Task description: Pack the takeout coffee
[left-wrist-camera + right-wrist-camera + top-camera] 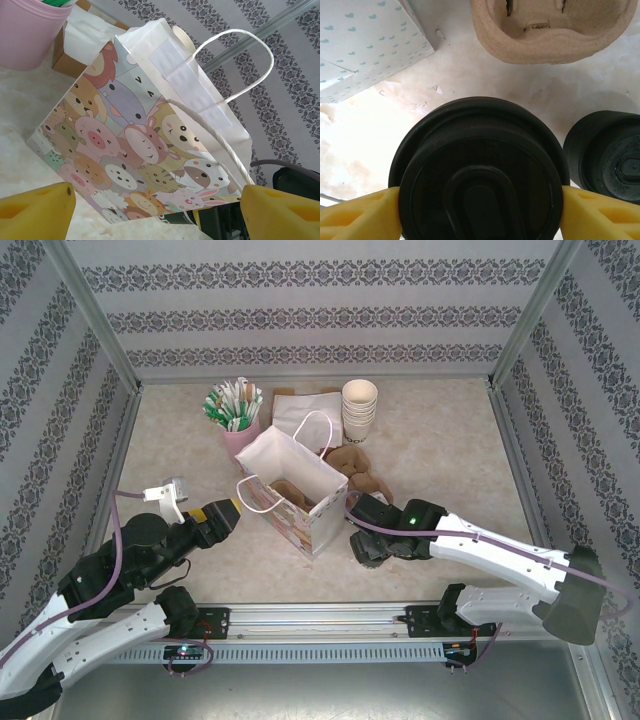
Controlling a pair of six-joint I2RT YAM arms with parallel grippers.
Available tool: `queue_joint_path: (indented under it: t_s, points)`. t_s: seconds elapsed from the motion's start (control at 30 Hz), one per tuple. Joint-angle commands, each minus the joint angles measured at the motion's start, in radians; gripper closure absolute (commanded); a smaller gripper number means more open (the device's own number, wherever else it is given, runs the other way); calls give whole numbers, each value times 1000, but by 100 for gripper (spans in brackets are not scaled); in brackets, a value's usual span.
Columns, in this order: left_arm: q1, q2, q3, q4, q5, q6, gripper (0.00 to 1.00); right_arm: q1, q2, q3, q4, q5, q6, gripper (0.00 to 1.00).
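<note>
Both stretched low toward bag (131, 134), right end effector (480, 216) clasping takeout coffee (479, 150), left end effector (157, 212) released

Finding a bag (290, 490) standing mid-table, left gripper (228, 512) near its left side, takeout coffee (480, 165) just right of it between the fingers of the right gripper (480, 217), 1 lidded cup (607, 155) right of that, carrier (550, 30) and cup stack (359, 410) lying behind.
</note>
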Motion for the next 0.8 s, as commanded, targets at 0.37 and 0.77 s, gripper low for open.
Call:
queue_joint_path:
  t_s: [0.37, 0.77]
  points:
    - [11, 12, -5, 32, 9, 5, 15, -11, 17, -36, -21, 1, 34, 32]
    - [11, 180, 257, -201, -233, 244, 18, -11, -143, 123, -127, 34, 5, 36]
